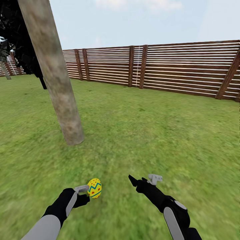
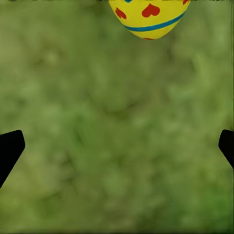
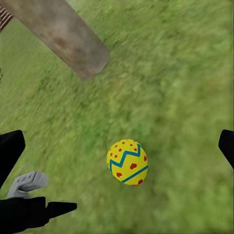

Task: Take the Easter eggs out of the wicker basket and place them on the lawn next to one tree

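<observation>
While seen from the head: Easter egg on the lawn, near the tree, just beside the left gripper; right gripper apart, empty. Left wrist: fingers spread wide, holding nothing. Right wrist: fingers wide, nothing between; egg below on grass.

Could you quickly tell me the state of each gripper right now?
Left gripper: open, yellow zigzag-banded Easter egg just beyond its fingers.
Right gripper: open, holding nothing.
</observation>
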